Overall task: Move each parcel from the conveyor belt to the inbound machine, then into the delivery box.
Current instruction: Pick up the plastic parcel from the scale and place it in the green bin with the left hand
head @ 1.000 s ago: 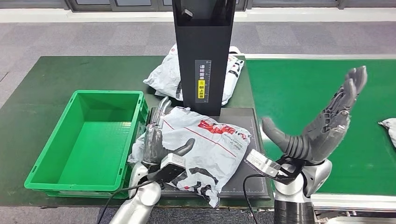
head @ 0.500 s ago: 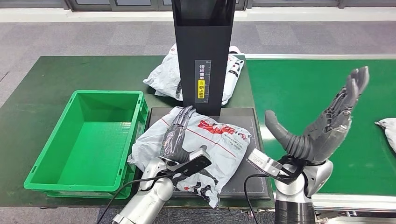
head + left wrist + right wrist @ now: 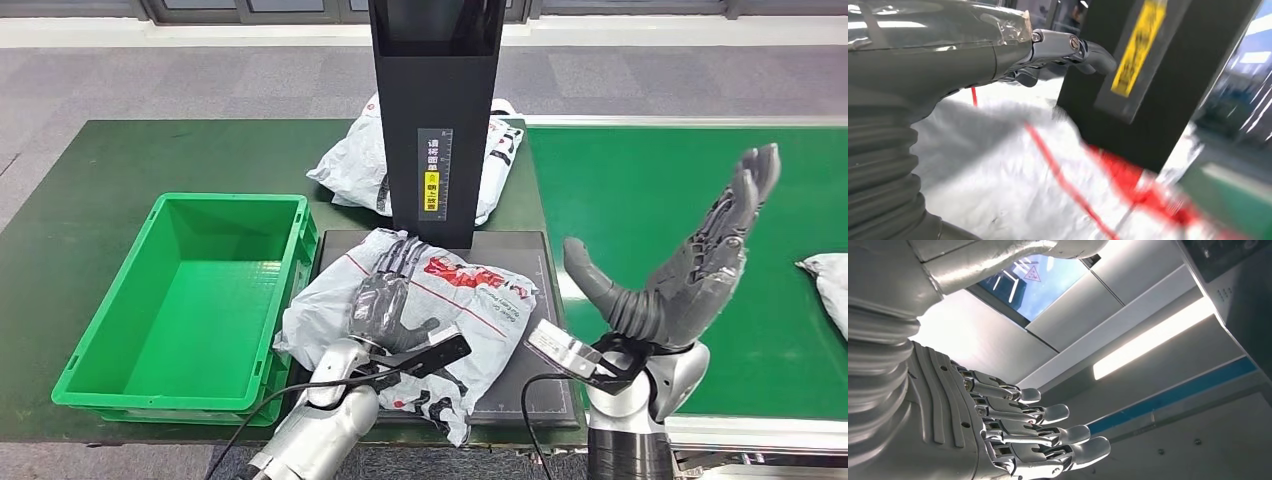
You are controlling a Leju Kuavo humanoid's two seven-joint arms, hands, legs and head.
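Three parcels: left robot hand flat on one; right robot hand spread, empty.

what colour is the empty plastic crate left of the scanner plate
Bright green plastic crate; clearest in the head view.

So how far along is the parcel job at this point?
One white parcel already lies on the inbound machine's black platform. The left hand rests on it, not gripping; the right hand is raised, holding nothing. The green delivery box holds no parcel, and another parcel waits on the conveyor belt.
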